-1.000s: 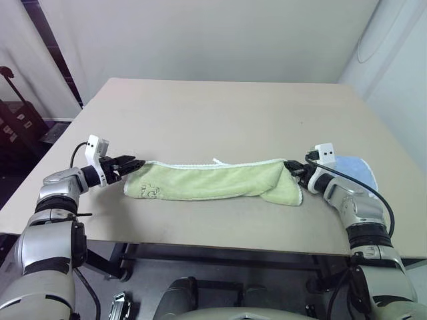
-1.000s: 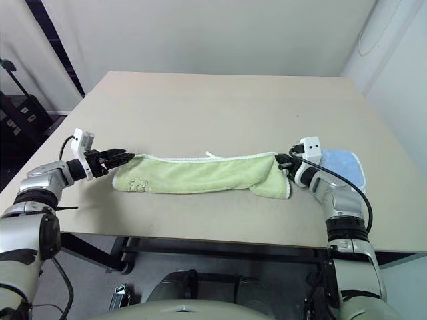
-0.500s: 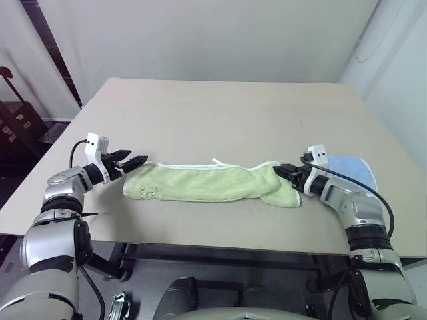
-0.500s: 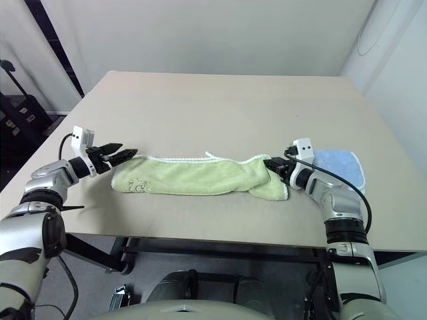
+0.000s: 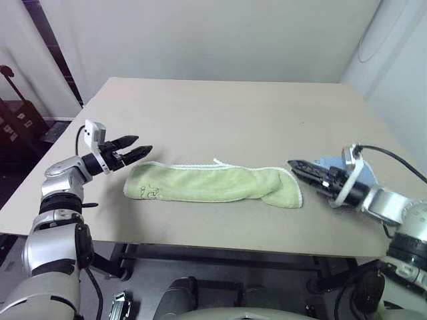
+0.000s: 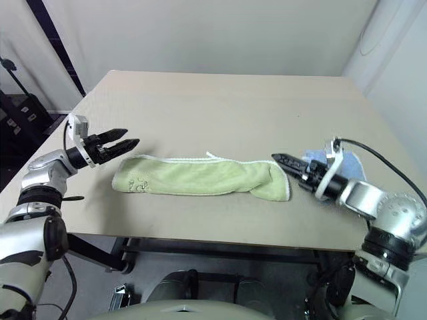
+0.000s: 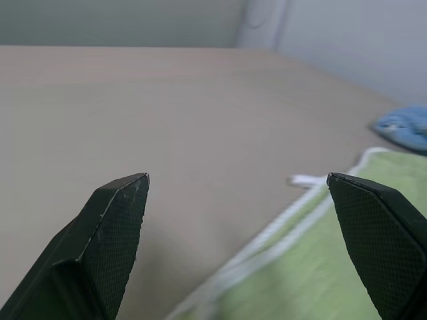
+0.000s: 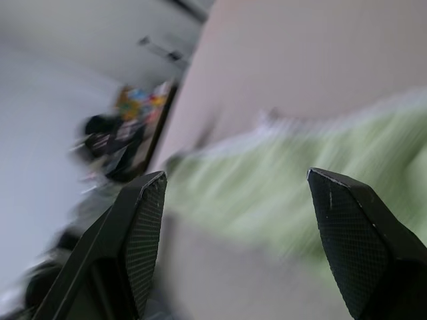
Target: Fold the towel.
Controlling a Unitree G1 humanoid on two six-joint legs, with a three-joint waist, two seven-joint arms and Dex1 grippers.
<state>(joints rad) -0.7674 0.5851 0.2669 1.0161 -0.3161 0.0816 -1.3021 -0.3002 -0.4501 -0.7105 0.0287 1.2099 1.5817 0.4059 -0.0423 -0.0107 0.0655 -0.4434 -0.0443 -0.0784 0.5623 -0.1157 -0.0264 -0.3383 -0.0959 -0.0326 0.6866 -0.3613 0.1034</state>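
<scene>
A: What is hard to make out across the tabletop point(image 5: 220, 113)?
B: The right wrist view is smeared: the towel point(image 5: 213, 184) shows there only as a blurred green band. The small blue towel point(image 6: 350, 165) sits largely behind the right tool point(image 5: 301, 167), and the towel's dark doodle point(image 5: 149, 192) is too small to read.

A: Where does the towel lie, and how do the tools stand?
B: Folded into a long strip, it stretches flat between the two tools. The left tool point(image 5: 137, 151) hovers just off the doodle end, fingers spread wide, holding nothing. The right tool sits just off the opposite end, fingers apart, also holding nothing.

A: What has changed from a second ago?
B: Then both tools were at the towel's ends, the right one clamped on its corner. Both have let go and lifted away, the right pulling back and rolling over.
</scene>
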